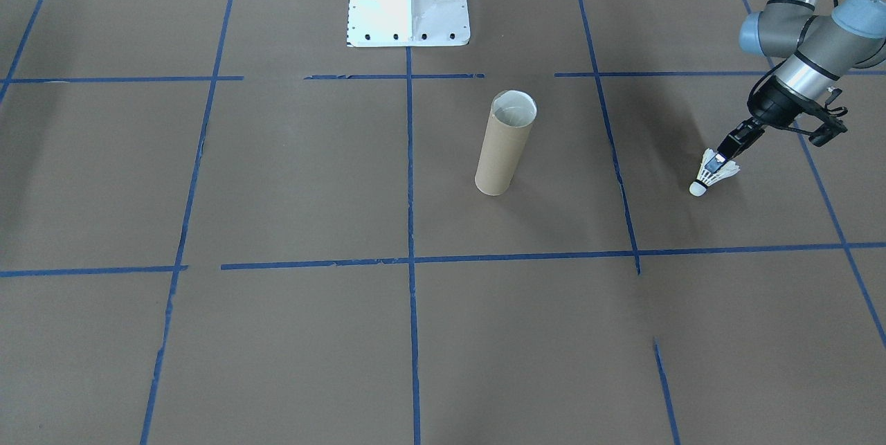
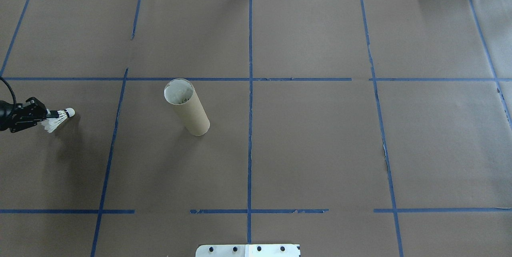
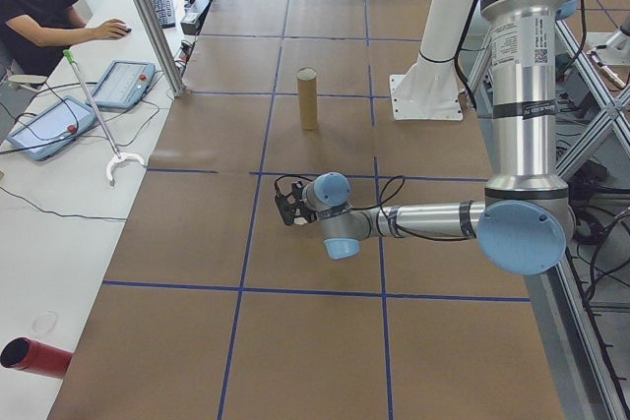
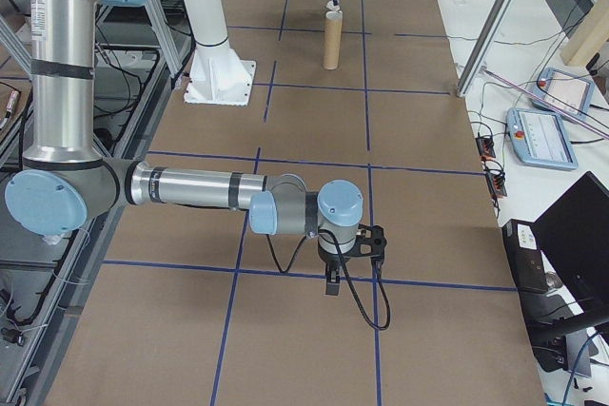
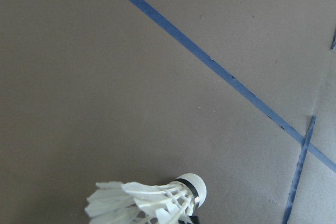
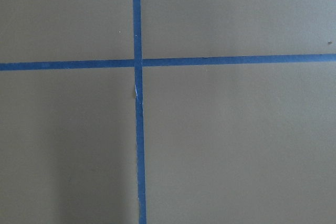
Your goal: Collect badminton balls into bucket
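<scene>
Cardboard bucket (image 2: 187, 107) stands upright mid-counter; what lies inside I cannot tell. One shuttlecock (image 1: 711, 175), well apart from it, is clamped in the left pincer (image 1: 722, 163). Right pincer (image 4: 333, 280): empty.

Brown taped table (image 2: 320, 149), upright cardboard tube (image 2: 187, 107)

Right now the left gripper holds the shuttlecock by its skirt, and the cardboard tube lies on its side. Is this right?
Not quite. The left gripper does hold the shuttlecock by its skirt, but the cardboard tube stands upright, open end up, as the exterior front-facing view shows.
</scene>
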Controlling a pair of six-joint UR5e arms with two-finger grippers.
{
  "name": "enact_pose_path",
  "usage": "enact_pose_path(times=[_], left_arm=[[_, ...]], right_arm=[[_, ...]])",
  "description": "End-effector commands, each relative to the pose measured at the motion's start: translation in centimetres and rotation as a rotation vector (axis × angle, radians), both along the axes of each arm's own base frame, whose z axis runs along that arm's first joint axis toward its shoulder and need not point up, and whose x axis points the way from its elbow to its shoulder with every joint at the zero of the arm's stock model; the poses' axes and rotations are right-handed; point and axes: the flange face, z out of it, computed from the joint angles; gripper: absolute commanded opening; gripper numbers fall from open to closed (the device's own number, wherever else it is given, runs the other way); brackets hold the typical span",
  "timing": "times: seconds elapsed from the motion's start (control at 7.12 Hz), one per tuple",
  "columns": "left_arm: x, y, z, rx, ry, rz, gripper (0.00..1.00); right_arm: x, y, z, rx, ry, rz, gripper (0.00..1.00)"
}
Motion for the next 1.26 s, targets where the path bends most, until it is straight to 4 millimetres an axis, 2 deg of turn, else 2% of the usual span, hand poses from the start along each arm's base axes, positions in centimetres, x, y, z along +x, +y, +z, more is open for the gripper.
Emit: enact_pose_path(times=[0.0,0.14,0.28,0.42,0.56,0.7,0.84,1.12], left_arm=[[-0.3,1.6,-4.1,-0.007,0.089,0.183,0.0],[-2.5,0.4,-6.5,-0.033,0.096,0.173,0.0],[-2.6,0.1,-10.1,-0.076,0.088,0.199,0.0],[-2.3,0.0,-14.6,-0.077,0.089,0.212,0.0],[-1.7,-0.8,-19.5,-0.08,0.082,0.215,0.0],[-1.9,-0.5,-23.4,-0.067,0.067,0.223,0.0],[-2.4,0.2,-26.0,-0.027,0.048,0.238,0.0],[-2.3,-0.3,-32.3,-0.012,0.006,0.248,0.0]], right_arm=[[0.0,0.0,0.0,0.0,0.0,0.0,1.0],[0.0,0.0,0.0,0.0,0.0,0.0,1.0],[0.0,0.0,0.0,0.0,0.0,0.0,1.0],[0.0,0.0,0.0,0.0,0.0,0.0,1.0],[0.0,0.0,0.0,0.0,0.0,0.0,1.0],[0.0,0.0,0.0,0.0,0.0,0.0,1.0],[0.0,0.0,0.0,0.0,0.0,0.0,1.0],[0.0,0.0,0.0,0.0,0.0,0.0,1.0]])
